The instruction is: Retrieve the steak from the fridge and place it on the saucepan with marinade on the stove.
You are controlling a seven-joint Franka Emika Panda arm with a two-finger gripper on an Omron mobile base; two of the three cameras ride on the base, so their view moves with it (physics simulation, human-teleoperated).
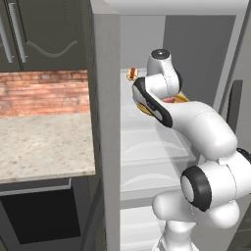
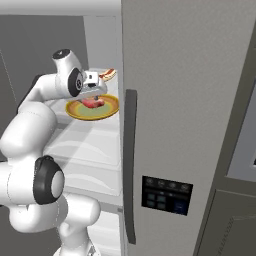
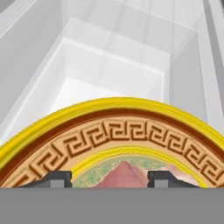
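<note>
Hand view showed my gripper [image 3: 109, 178] parted, fingertips straddling the steak [image 3: 124, 175] on the yellow plate [image 3: 131, 131] in the fridge [image 2: 200, 100], nothing held; I judged a centred, level squeeze was needed.

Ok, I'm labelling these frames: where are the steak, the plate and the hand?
steak [image 2: 94, 103], right base view, its red top.
plate [image 2: 111, 109], right base view, its yellow rim.
hand [image 3: 109, 178], hand view, between its fingertips.

A yellow-rimmed plate [image 2: 107, 112] sits near a small red-and-white item [image 2: 107, 74]; brick wall [image 1: 44, 93] behind counter [image 1: 44, 147].
</note>
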